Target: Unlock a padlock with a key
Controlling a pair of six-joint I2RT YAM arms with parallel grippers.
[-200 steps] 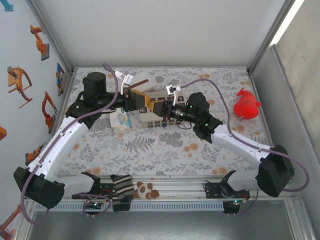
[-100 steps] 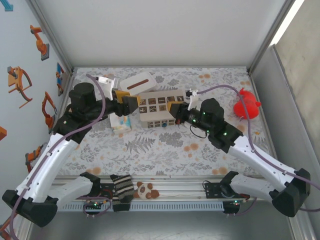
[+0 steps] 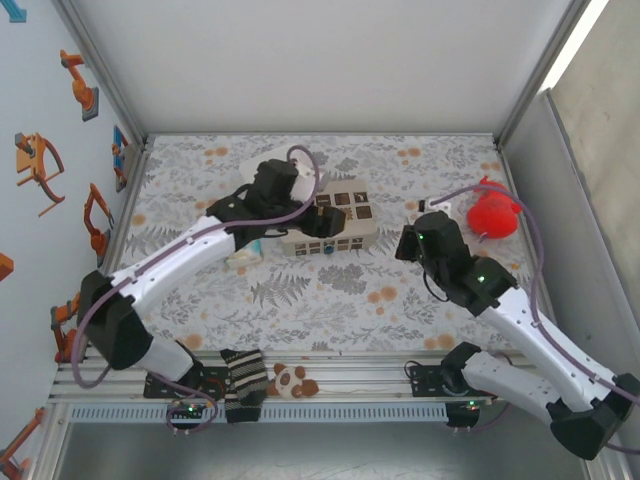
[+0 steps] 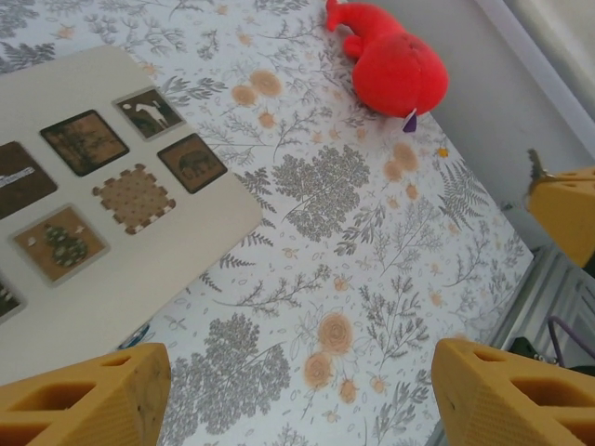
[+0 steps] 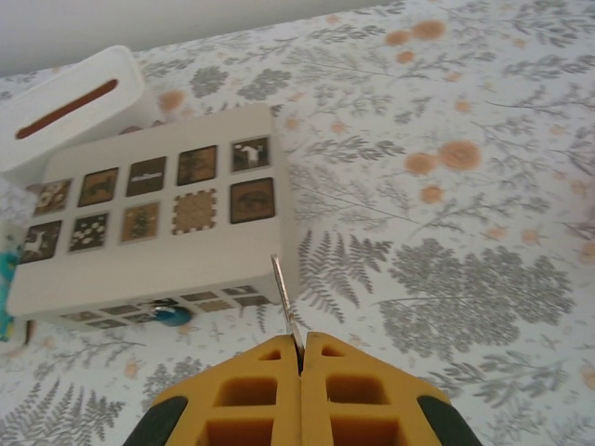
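Metal key point(image 5: 284, 299) pinched in your right end effector point(image 5: 300, 358) | left end effector point(image 4: 297, 400) spread | you have padlock unlocking left.

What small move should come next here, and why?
Probably ease the right gripper forward toward the front face of the beige box. It is shut on the key, blade clear of the box, while the left gripper hangs open over the box. The padlock is visible on the box's front face.
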